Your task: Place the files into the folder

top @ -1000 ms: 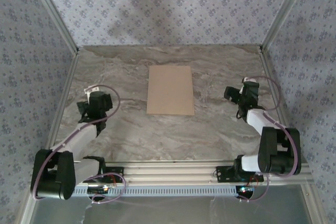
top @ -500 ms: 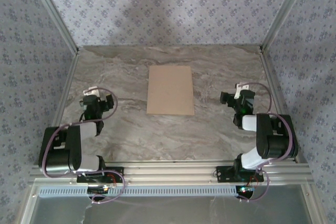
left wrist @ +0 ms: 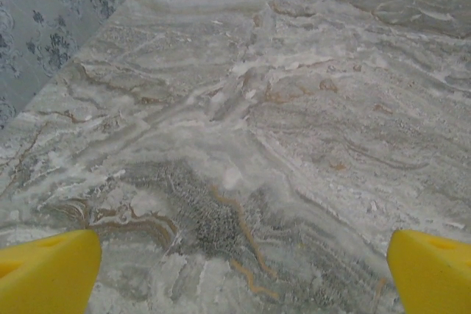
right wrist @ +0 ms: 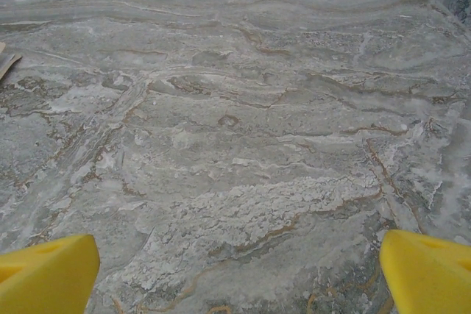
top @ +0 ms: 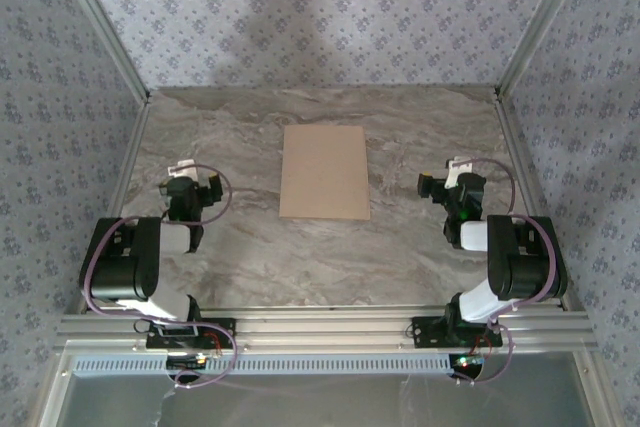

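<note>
Wallpaper in a small blue-grey flower print covers the walls (top: 300, 17) that close off the far side and both flanks of the marbled grey table (top: 400, 247), leaving a short strip of bare stone between each gripper and its nearest side wall. An aluminium rail (top: 330, 325) runs along the near edge behind both arms. The folder (top: 324, 171), a plain tan rectangle lying flat and closed with its cover unmarked, sits between the two grippers: to the right of the left gripper (top: 190, 190) and to the left of the right gripper (top: 450, 185), well apart from each, with its far edge reaching beyond the fingertips and its near edge closer to the rail than they are. Open tabletop surrounds it on all four sides. In the left wrist view, the left gripper (left wrist: 239, 273) stands wide, its yellow fingers (left wrist: 44, 270) at opposite corners of the picture with only veined stone between and ahead of them, and the wall meets the table edge off to their left. The right gripper (right wrist: 239, 273) is likewise spread wide, its fingers (right wrist: 427, 273) holding nothing, bare marble stretching ahead to the far wall. A small tan corner of the folder (right wrist: 6, 60) shows ahead and to the left of those fingers, resting on the stone.
</note>
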Tool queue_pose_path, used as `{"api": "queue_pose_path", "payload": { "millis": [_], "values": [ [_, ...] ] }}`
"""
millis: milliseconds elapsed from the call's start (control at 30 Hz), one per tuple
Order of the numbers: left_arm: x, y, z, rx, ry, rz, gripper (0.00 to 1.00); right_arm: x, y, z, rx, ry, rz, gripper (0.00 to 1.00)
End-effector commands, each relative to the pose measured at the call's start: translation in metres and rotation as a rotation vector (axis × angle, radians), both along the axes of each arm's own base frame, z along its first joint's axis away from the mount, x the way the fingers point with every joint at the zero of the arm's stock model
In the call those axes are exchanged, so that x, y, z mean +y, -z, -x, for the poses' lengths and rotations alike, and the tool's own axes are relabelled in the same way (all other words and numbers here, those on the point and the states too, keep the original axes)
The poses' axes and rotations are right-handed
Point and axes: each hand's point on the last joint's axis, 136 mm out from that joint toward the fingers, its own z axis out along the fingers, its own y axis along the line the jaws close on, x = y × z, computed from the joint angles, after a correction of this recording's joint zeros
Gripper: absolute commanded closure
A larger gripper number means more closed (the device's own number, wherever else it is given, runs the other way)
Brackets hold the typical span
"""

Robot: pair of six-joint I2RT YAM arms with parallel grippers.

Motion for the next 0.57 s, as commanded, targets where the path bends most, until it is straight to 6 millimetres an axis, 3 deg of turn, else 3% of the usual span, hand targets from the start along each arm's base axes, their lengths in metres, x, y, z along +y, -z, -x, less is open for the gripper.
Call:
{"api": "queue_pose_path", "payload": {
  "millis": [0, 533],
  "values": [
    [0.0048, -0.0119, -0.0067, -0.037, -0.031, -0.016, 0.0, 0.0028, -0.0059, -0.0033, -0.026, -0.018, 0.021, 0.0],
    [0.0049, -0.0114, -0.0066, -0.038, -0.031, -0.018, 0.0, 0.0035, -0.0053, -0.0031, -0.024, -0.018, 0.025, 0.0]
  ]
}}
